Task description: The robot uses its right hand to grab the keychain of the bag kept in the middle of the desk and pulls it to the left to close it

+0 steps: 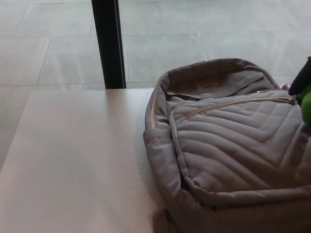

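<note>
A grey quilted bag (233,145) lies flat on the pale desk (77,160), on its right part. The bag's bottom reaches past the near edge of the view and its top lies close to the desk's far edge. The bag's upper panel is sunken and creased, and a gold zip track (152,109) runs down the bag's left side. A second gold zip (233,104) crosses the front pocket at a slant, rising toward the right, where its pull (292,101) sits just beside the robot's right hand (303,80). Only a black sliver of that hand and a bright green patch show at the picture's right border, over the bag's upper right corner, and whether it is apart, together or clamped on anything cannot be told. A small purple piece (285,87) peeks out next to the hand, too little of it visible to identify. The left part of the desk is bare. Beyond the far edge stands a black post (109,43) on a floor of large grey tiles (194,29).
</note>
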You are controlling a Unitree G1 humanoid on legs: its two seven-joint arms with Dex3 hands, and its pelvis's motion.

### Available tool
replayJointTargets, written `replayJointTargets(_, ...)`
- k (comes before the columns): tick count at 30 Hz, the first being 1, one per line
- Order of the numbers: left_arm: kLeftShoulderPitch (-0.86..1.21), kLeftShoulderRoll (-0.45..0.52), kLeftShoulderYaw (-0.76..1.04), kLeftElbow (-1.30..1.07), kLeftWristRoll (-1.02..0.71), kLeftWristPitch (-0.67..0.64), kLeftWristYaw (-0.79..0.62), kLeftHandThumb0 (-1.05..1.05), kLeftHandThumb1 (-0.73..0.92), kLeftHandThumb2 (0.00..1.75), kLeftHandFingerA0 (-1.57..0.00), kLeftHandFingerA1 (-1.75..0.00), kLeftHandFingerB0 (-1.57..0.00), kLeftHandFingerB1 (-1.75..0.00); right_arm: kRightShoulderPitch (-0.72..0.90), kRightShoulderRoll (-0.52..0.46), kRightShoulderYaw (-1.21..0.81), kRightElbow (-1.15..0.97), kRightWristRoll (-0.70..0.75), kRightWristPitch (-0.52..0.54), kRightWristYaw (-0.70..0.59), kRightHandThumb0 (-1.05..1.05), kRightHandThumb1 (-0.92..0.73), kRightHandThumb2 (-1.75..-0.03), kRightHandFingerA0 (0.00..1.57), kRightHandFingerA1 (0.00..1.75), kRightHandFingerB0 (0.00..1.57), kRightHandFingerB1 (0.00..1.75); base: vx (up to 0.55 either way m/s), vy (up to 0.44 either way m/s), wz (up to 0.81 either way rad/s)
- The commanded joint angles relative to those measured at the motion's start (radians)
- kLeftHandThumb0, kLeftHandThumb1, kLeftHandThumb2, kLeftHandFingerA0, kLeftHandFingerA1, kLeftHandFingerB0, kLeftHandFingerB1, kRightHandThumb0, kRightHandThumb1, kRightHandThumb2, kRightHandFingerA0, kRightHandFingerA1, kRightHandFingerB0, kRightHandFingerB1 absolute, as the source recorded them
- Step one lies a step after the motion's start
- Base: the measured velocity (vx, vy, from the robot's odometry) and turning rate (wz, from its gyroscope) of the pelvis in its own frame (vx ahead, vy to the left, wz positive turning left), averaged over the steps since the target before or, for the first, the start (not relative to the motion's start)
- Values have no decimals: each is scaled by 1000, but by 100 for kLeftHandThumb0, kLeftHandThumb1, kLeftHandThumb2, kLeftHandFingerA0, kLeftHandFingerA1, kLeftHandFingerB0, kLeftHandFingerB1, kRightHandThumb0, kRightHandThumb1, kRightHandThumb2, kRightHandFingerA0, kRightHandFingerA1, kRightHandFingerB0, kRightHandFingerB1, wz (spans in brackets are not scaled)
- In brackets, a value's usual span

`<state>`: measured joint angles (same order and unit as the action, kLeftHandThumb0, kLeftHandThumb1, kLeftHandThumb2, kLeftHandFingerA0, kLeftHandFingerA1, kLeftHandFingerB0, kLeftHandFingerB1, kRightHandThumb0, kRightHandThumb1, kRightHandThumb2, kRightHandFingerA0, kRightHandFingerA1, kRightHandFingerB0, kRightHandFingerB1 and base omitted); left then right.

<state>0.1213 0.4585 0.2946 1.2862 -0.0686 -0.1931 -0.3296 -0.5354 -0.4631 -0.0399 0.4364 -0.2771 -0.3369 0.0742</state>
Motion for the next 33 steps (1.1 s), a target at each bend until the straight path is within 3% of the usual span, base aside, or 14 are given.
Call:
replayJointTargets(1,2,3,1,7,-3,-6,12,-105,91,87,-77,-111,-38,-114,-40,40,47,-84,26,150,82,-18,-59,-103,83,175,70,160,0,0,0)
replayJointTargets(7,3,0,-3,5,-1,-15,8,-105,90,88,-80,-109,-37,-117,-55,86,84,-146,17,248,97,-17,-58,-102,83,175,66,164,0,0,0)
replayJointTargets(11,4,-3,-2,1,-3,-11,7,-105,92,87,-77,-109,-36,-115,-55,191,95,-180,20,364,52,-17,-50,-115,84,175,70,163,0,0,0)
replayJointTargets(16,3,-5,-3,1,-1,-13,15,-105,91,89,-82,-111,-38,-118,-36,268,89,-191,15,424,9,-16,-49,-121,85,175,73,164,0,0,0)
replayJointTargets(22,7,-7,3,3,-6,-5,18,-105,92,90,-83,-111,-36,-118,-7,388,95,-148,-5,402,-92,-13,-45,-133,89,175,78,165,0,0,0)
replayJointTargets(33,3,-2,11,2,-9,6,15,-105,92,89,-75,-115,-34,-119,-17,486,136,-141,-30,449,-164,-18,-48,-123,88,175,76,165,0,0,0)
